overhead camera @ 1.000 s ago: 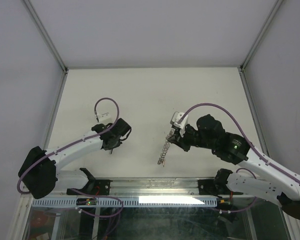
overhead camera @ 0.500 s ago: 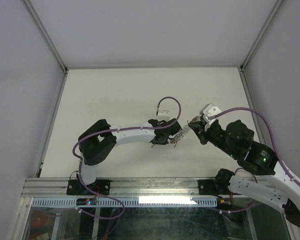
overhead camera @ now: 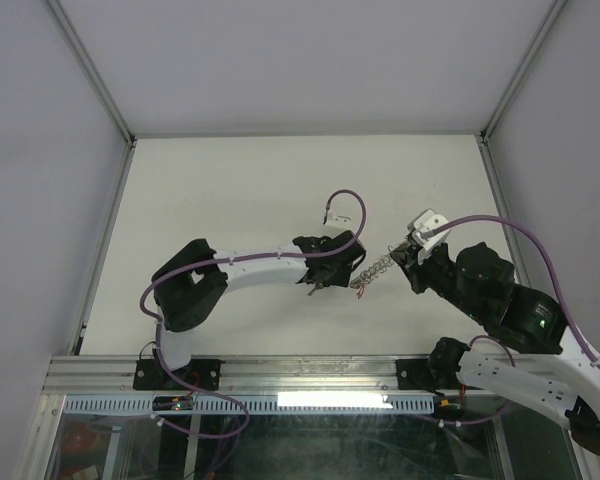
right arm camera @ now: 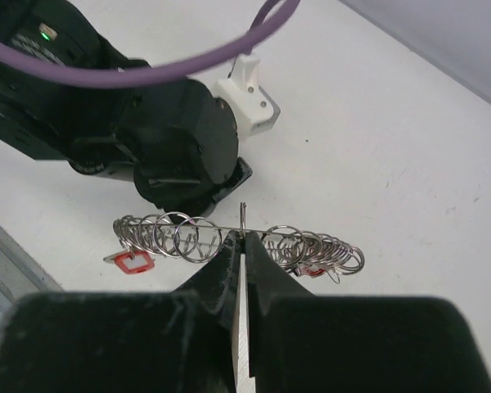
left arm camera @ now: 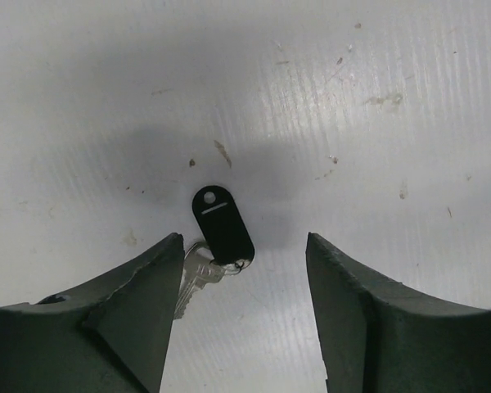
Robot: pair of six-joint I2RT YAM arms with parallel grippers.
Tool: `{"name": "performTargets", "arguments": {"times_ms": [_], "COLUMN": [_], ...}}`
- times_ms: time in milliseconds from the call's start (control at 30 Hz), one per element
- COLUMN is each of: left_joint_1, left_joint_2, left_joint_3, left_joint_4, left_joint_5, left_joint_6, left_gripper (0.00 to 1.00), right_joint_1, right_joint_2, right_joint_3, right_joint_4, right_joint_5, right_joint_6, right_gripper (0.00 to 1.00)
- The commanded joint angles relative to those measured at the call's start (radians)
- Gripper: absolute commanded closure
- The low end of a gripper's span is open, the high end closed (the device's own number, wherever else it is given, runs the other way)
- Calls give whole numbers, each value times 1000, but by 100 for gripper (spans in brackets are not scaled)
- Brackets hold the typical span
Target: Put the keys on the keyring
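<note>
A silver key on a ring with a black plastic tag lies flat on the white table, between the fingers of my left gripper point(left arm camera: 244, 246). The gripper is open and just above the key, whose blade runs partly under the left finger point(left arm camera: 139, 295). In the top view the left gripper point(overhead camera: 318, 278) hides this key. My right gripper point(right arm camera: 242, 237) is shut on the keyring point(right arm camera: 188, 225), seen edge-on as a thin wire loaded with several small silver rings and red tags point(right arm camera: 132, 262). The keyring point(overhead camera: 370, 272) hangs between both grippers, held by the right gripper point(overhead camera: 395, 254).
The left arm's black wrist body point(right arm camera: 172, 139) and purple cable point(right arm camera: 147, 75) sit right behind the keyring. The white table point(overhead camera: 230, 190) is bounded by white walls with metal posts point(overhead camera: 90, 75). A metal rail point(overhead camera: 280, 375) runs along the near edge.
The left arm swung from the table's left side to the middle, over the silver key. The right gripper carried the keyring right and lifted it a little higher.
</note>
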Motion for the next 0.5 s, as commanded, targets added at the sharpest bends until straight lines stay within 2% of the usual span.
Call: {"name": "performTargets", "arguments": {"times_ms": [0,167,300,467], "left_joint_1": [3,3,3,3], "left_joint_2": [-159,-334,-490,-709], "left_joint_3": [-66,-207,-328,-467], "left_joint_4": [85,168,250,343], "left_joint_5": [-41,-82,-83,-17], "left_joint_6": [108,235,347,491], "left_gripper": [37,32,29,18], "right_joint_1": [3,3,3,3], "right_joint_2": [10,21,39,40], "right_joint_3": [55,25,-31,-103], "right_joint_4": [-6,3,77,218], "right_joint_5": [-58,-171,-263,-396], "right_joint_6": [-19,-56,-89,-180], "right_gripper": [100,100,100,100]}}
